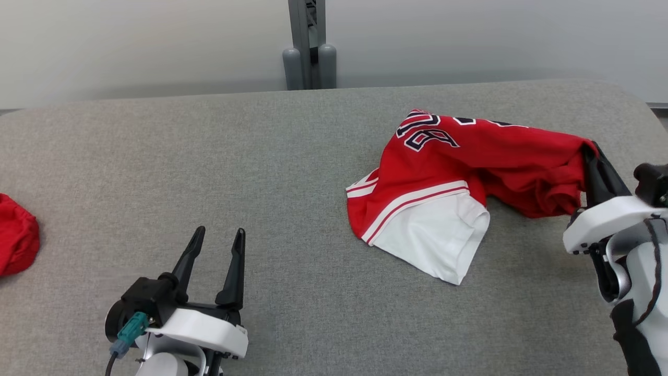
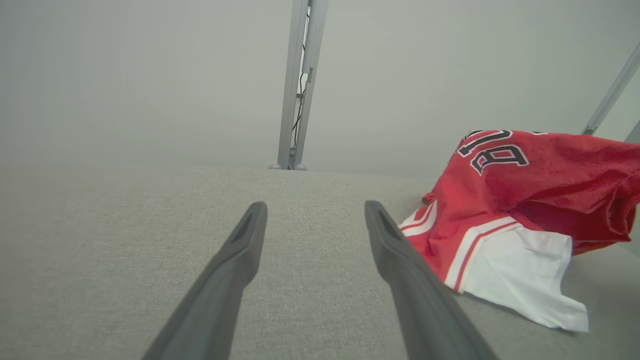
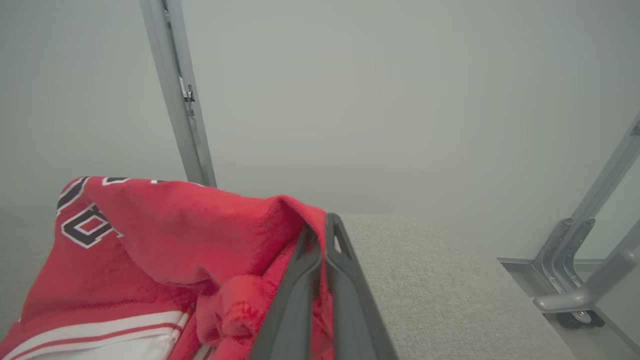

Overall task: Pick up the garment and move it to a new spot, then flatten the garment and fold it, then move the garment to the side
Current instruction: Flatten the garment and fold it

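Note:
A red jersey (image 1: pixel 459 156) with white sleeves and dark letters lies rumpled on the right half of the grey table (image 1: pixel 209 172). One end is lifted off the surface by my right gripper (image 1: pixel 588 149), which is shut on the red fabric. The right wrist view shows the closed gripper (image 3: pixel 320 227) pinching a fold of the jersey (image 3: pixel 165 235). My left gripper (image 1: pixel 218 237) stands open near the front left, well apart from the garment. In the left wrist view its open gripper (image 2: pixel 315 210) frames bare table, with the jersey (image 2: pixel 520 200) off to the right.
Another red cloth item (image 1: pixel 15 235) sits at the table's left edge. A grey metal post (image 1: pixel 308 44) stands behind the table's far edge. In the right wrist view the table's right end drops off toward a wheeled metal frame (image 3: pixel 575 280).

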{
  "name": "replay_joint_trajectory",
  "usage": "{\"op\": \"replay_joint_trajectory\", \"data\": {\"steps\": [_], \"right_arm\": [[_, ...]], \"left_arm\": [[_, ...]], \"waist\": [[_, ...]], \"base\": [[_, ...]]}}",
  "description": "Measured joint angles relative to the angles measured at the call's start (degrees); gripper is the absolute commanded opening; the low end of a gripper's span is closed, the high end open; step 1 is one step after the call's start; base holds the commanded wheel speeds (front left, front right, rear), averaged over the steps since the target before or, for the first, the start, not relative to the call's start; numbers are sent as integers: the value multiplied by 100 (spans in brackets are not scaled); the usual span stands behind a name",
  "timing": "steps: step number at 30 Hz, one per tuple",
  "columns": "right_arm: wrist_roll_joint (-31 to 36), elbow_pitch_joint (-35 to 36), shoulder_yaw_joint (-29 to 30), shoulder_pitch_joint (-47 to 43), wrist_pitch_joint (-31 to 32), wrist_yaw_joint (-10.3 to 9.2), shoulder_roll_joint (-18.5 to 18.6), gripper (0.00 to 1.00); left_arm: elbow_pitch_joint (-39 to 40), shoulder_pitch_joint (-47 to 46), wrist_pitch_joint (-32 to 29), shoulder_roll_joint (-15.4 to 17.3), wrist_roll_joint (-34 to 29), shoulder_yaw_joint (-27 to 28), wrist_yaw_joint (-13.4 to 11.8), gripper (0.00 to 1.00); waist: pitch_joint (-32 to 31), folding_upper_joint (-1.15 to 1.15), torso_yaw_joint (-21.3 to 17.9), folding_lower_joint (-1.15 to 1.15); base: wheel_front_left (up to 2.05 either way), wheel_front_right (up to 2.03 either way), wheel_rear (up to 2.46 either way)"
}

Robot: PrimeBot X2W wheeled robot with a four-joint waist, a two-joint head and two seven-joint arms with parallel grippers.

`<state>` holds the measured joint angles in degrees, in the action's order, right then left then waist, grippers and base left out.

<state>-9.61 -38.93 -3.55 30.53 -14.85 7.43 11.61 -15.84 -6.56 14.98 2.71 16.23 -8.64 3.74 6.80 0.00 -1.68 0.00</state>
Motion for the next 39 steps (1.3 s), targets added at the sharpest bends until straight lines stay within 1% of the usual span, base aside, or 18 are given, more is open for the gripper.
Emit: {"op": "replay_joint_trajectory", "data": {"steps": [3,4,5,7,8,10,13,15,17,19,22,24,27,31,34,36,39], "right_arm": [[-421,-748,231,465,30,4,23,0],[-417,-994,259,604,27,7,110,0],[-399,-1257,314,730,27,7,263,7],[-363,-1725,408,934,18,5,485,43],[-291,-1925,463,1026,12,5,533,100],[-175,-2403,517,1222,22,5,586,100],[244,-2870,413,1433,45,7,624,100],[367,-3023,367,1578,45,7,601,100],[401,-3028,354,1694,13,7,495,100],[377,-2788,311,1725,-7,7,344,100],[193,-1946,138,1585,-27,7,179,100],[-33,-1274,40,1299,-31,7,96,100],[-333,-242,-181,740,-31,5,96,100],[-564,812,-331,-9,-31,5,16,100],[-691,1314,-332,-547,-31,5,-145,100],[-701,1501,-423,-918,-31,4,-248,100],[-764,1718,-322,-1361,-31,4,-416,100]], "left_arm": [[30,-101,1,9,19,12,-2,100],[9,-109,0,13,11,-11,0,100],[-15,-113,0,13,-12,-52,19,100],[-48,-188,0,1,-16,-114,36,100],[-49,-247,0,-4,-16,-134,57,100],[-47,-309,0,1,-3,-122,56,100],[-58,-310,0,13,-1,-105,56,100],[-68,-309,0,1,0,-113,56,100],[-74,-310,0,7,3,-111,55,100],[-81,-309,0,5,43,-109,45,100],[-58,-304,0,7,68,-100,22,100],[-37,-298,0,8,91,-91,21,100],[11,-260,0,3,122,-99,-1,100],[68,-169,0,5,180,-103,-31,100],[102,-79,0,5,264,-107,-55,100],[92,7,0,7,332,-115,-67,100],[93,62,0,5,388,-142,-81,100]], "waist": [[102,0,31,0],[145,0,37,0],[190,0,48,0],[263,0,90,0],[295,0,117,0],[355,0,162,0],[415,0,199,0],[423,0,195,0],[405,0,173,0],[342,0,129,0],[254,0,70,0],[180,0,27,0],[55,0,-39,0],[-117,0,-136,0],[-254,0,-209,0],[-362,0,-249,0],[-515,0,-302,0]], "base": [[0,0,0],[0,0,0],[0,0,0],[0,0,0],[0,0,0],[0,0,0],[0,0,0],[0,0,0],[0,0,0],[0,0,0],[0,0,0],[0,0,0],[0,0,0],[0,0,0],[0,0,0],[0,0,0],[0,0,0]]}}
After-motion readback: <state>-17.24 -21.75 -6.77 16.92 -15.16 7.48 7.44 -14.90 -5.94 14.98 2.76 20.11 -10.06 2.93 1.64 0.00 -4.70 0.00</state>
